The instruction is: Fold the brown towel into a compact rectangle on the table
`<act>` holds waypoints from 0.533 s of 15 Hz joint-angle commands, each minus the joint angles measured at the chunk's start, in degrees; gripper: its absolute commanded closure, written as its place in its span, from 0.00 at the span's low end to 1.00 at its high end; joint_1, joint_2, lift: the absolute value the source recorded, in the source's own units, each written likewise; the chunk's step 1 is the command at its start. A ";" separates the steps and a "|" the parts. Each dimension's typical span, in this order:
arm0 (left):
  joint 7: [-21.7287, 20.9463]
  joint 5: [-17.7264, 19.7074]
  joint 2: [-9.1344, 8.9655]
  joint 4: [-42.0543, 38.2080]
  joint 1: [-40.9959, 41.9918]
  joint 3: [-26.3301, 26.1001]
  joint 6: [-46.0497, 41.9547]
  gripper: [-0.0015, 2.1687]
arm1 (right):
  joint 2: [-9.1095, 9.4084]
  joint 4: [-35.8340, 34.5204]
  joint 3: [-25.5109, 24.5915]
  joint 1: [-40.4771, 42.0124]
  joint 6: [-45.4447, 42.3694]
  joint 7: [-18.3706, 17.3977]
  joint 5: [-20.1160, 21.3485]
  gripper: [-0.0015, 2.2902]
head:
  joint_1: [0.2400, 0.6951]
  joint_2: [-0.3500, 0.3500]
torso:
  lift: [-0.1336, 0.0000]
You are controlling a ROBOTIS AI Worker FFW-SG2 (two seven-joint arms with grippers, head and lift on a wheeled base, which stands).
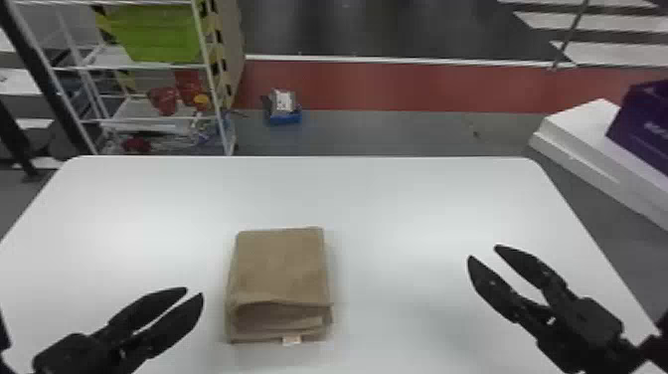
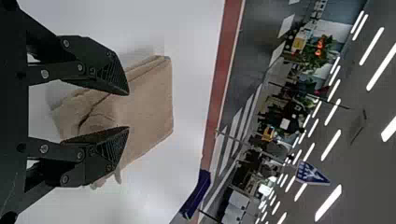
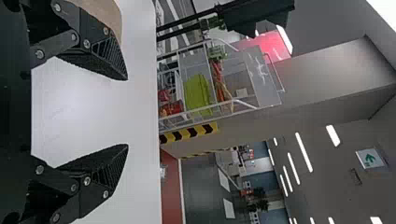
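White worktop (image 1: 397, 199) bears the folded brown towel (image 1: 281, 268) left of centre; left tool (image 1: 194, 293), released, is near its left edge, closer than the right tool (image 1: 483, 252), also released.

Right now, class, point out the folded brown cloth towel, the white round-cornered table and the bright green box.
Folded brown cloth towel (image 1: 281, 268): head view, its top layer.
White round-cornered table (image 1: 397, 196): head view, bare top.
Bright green box (image 1: 159, 37): head view, near side.

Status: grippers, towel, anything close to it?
Left gripper, right gripper: jaws open, holding nothing. Towel folded into rectangle on table. Left gripper nearest, off its left side.
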 commanded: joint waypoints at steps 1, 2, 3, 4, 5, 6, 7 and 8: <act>1.60 0.90 -0.15 -2.35 0.05 1.72 -4.72 0.01 | 1.15 -2.58 1.17 -0.60 0.49 -3.43 0.12 0.03 | 1.00 0.48 | 0.07; 2.65 0.99 -0.15 -2.52 0.05 1.81 -7.35 0.01 | 1.15 -3.11 2.22 -0.60 -0.22 -5.98 0.47 0.03 | 1.00 0.50 | 0.07; 3.62 1.17 -0.15 -2.79 0.05 1.55 -9.64 0.01 | 1.15 -3.37 3.72 -0.68 -0.57 -8.27 1.17 0.03 | 1.00 0.52 | 0.07; 5.29 1.61 -0.15 -2.70 0.05 0.93 -11.57 0.01 | 1.15 -4.16 5.39 -0.33 -1.97 -11.52 2.40 0.03 | 1.00 0.53 | 0.07; 7.49 1.43 -0.15 -2.35 0.14 0.23 -15.26 0.02 | 1.15 -4.95 7.76 0.81 -4.44 -14.95 4.86 0.03 | 1.00 0.54 | 0.07; 10.12 1.17 -0.15 -1.29 0.14 -0.74 -18.43 0.02 | 1.15 -6.27 9.78 2.13 -5.67 -18.20 7.24 0.03 | 1.00 0.55 | 0.07; 12.50 0.55 -0.15 0.64 0.14 -1.88 -24.40 0.02 | 1.15 -7.24 10.66 3.18 -6.19 -18.64 7.85 0.03 | 1.00 0.57 | 0.07; 15.57 -0.42 -0.15 3.89 0.14 -3.20 -34.95 0.02 | 1.15 -8.03 11.63 4.15 -6.19 -18.64 8.47 0.03 | 1.00 0.58 | 0.07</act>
